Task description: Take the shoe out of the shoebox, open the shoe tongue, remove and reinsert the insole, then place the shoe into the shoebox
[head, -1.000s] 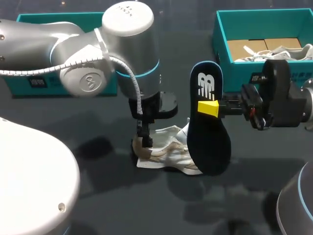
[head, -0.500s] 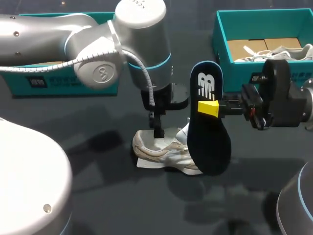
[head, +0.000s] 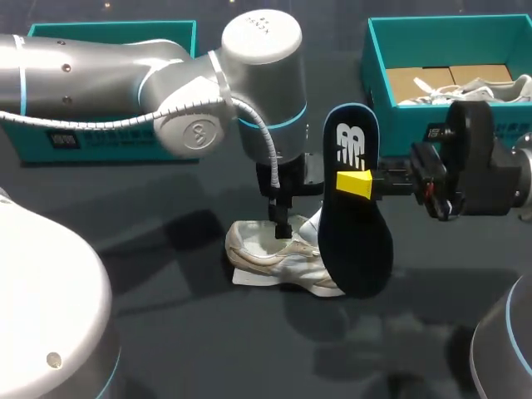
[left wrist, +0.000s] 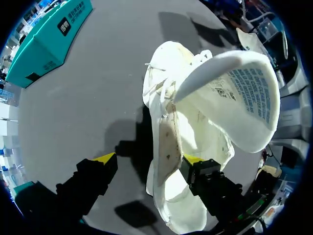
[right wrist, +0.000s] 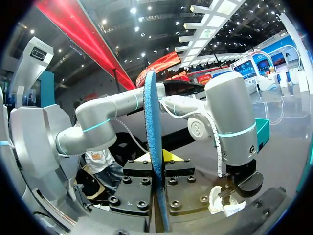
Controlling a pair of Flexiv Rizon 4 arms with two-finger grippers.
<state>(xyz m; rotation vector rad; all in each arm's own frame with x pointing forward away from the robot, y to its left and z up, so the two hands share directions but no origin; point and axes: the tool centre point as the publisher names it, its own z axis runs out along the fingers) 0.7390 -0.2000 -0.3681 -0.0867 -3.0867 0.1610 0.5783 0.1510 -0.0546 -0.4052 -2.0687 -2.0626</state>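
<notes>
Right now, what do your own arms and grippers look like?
Left arm: silver-grey tubes, fat round joints with pale blue rings, a white coiled cable running to the wrist. Left gripper and right gripper: black, blocky, yellow-tipped fingers. Right arm shows little silver behind the black wrist unit.

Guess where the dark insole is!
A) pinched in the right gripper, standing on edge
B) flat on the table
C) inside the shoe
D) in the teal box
A: the right gripper is shut on the insole, holding it upright beside the shoe.
</notes>
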